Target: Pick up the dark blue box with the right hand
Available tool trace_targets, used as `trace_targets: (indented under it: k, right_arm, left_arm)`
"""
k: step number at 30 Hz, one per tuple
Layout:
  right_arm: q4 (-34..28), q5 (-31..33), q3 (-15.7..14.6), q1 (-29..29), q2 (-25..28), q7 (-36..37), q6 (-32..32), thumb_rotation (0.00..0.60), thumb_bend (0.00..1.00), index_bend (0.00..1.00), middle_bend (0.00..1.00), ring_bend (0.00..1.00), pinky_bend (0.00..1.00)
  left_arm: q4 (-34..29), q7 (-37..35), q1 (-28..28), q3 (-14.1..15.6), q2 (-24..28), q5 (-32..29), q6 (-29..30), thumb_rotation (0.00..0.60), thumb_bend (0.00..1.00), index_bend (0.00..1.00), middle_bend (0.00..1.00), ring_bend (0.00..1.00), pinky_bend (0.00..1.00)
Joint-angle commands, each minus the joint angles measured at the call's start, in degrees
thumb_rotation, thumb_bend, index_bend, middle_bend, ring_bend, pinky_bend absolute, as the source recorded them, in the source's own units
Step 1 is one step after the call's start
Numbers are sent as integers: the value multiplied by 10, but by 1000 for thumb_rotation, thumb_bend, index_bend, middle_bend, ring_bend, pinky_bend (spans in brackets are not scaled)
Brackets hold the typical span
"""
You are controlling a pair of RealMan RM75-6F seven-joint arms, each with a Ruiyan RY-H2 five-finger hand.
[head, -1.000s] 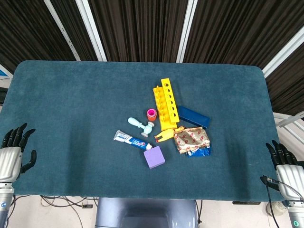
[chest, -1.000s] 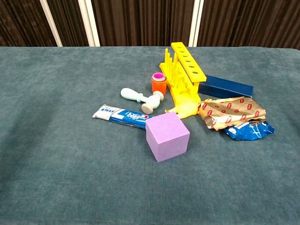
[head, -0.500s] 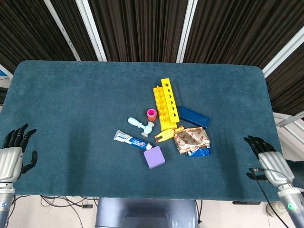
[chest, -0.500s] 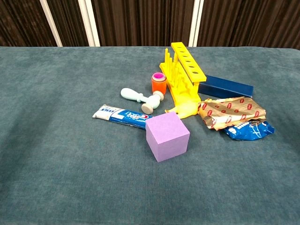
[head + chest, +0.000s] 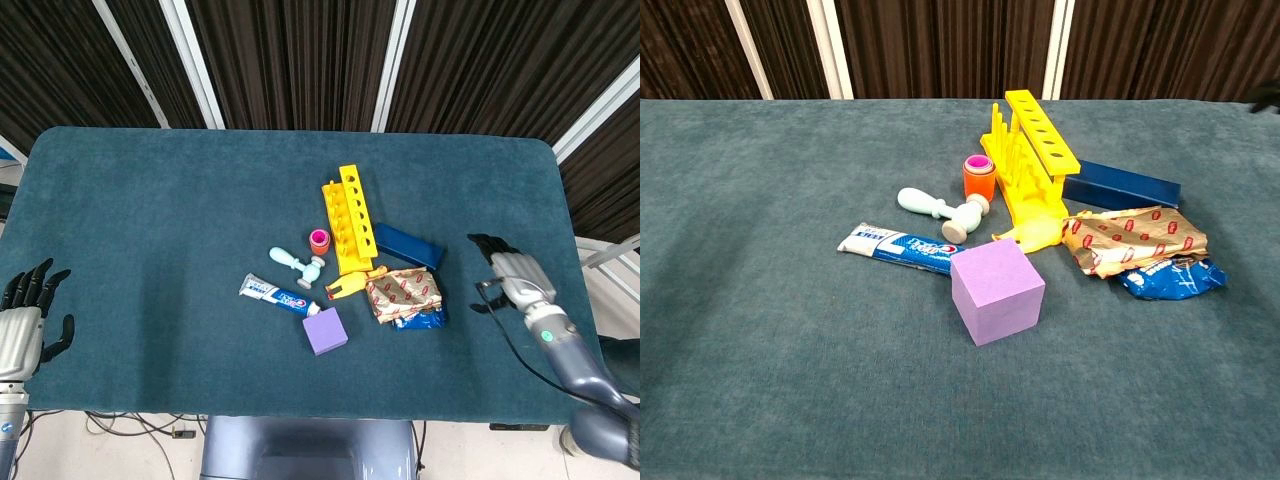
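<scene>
The dark blue box (image 5: 407,244) lies flat right of the yellow rack (image 5: 348,218), its long side slanting toward the near right; the chest view shows the box (image 5: 1122,184) behind the crumpled wrappers. My right hand (image 5: 510,274) hovers over the table to the box's right, fingers spread, holding nothing, a clear gap away. At the chest view's top right edge a dark fingertip (image 5: 1270,97) of it just shows. My left hand (image 5: 22,318) rests open off the table's near left corner.
Beside the box lie a brown patterned wrapper (image 5: 402,292), a blue foil packet (image 5: 420,319), a purple cube (image 5: 325,331), a toothpaste tube (image 5: 277,295), a pale toy hammer (image 5: 296,262) and an orange-pink cup (image 5: 318,240). The teal table (image 5: 150,200) has bare cloth all around the cluster.
My right hand has left the near right corner and moved in over the table toward the box. The left hand has barely shifted. No object has moved.
</scene>
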Motion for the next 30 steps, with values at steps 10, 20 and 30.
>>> trace_targets:
  k: [10, 20, 30]
  right_arm:
    - [129, 215, 45, 96, -176, -76, 24, 600, 117, 89, 140, 103, 176]
    - [211, 273, 55, 121, -250, -90, 34, 600, 108, 148, 184, 137, 176]
    - [299, 285, 52, 128, -312, -99, 25, 600, 103, 184, 228, 147, 176]
  left_arm:
    - [0, -1, -2, -3, -2, -10, -5, 600, 512, 131, 0, 0, 0]
    - [-1, -6, -2, -5, 1, -17, -7, 600, 512, 131, 0, 0, 0]
    - [-4, -8, -2, -7, 4, -24, -9, 600, 512, 131, 0, 0, 0]
